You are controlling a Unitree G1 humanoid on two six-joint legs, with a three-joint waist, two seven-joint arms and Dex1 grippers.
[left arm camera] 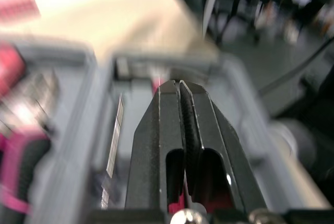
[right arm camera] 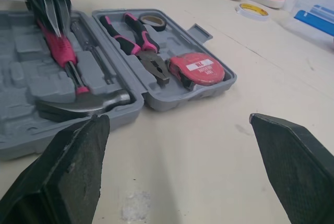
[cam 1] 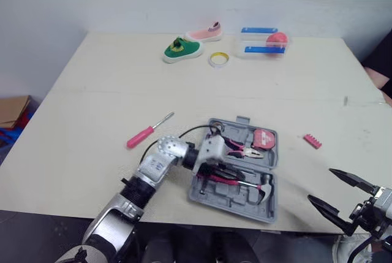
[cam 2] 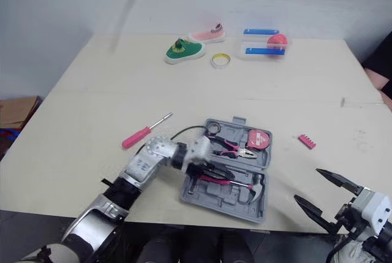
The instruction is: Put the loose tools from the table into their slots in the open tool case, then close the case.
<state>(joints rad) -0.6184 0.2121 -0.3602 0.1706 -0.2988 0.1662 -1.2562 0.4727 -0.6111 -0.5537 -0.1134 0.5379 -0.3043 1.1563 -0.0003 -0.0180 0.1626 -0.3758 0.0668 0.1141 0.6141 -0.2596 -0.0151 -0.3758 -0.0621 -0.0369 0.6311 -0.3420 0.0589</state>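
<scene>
Though loose on table (cam 1: 92, 91), screwdriver (cam 1: 150, 129) lies diagonal, tip far-right.

1. Green shoe (cam 1: 182, 49) at the surface's (cam 1: 110, 91) 12 o'clock edge; pink shoe (cam 1: 205, 32) just beside it at 1 o'clock.
2. Tape roll (cam 1: 218, 59) at the green shoe's 3 o'clock.
3. Clear box (cam 1: 260, 43) holding a red ball (cam 1: 277, 38), at the tape roll's 2 o'clock.
4. Cardboard box (cam 1: 12, 110) on the floor, off the 9 o'clock edge.

My arms: silver shells, black fingers.
On my left arm (cam 1: 160, 163) a black cable (cam 1: 184, 131) loops by the grey wrist; my right gripper (cam 1: 320, 184) carries two pointed black wedges.
</scene>
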